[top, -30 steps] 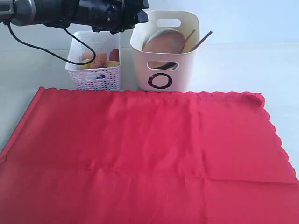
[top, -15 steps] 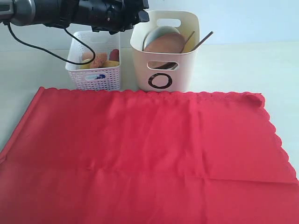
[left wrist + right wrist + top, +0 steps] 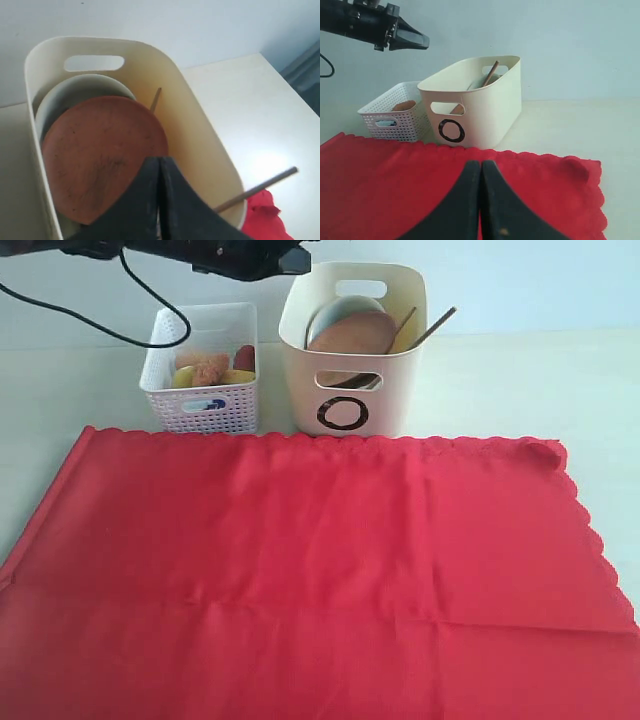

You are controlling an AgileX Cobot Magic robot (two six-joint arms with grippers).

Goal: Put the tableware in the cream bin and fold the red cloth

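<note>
Inside the cream bin (image 3: pixel 395 390), the plate (image 3: pixel 100 155) leans on the bowl (image 3: pixel 80 90). Your left jaws are together above it; right jaws together over the red cloth (image 3: pixel 300 560).

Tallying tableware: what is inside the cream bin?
A brown wooden plate stands on edge before a pale bowl, two wooden sticks poking up. They cover the bottom of the cream bin, so anything lying there is unseen.
</note>
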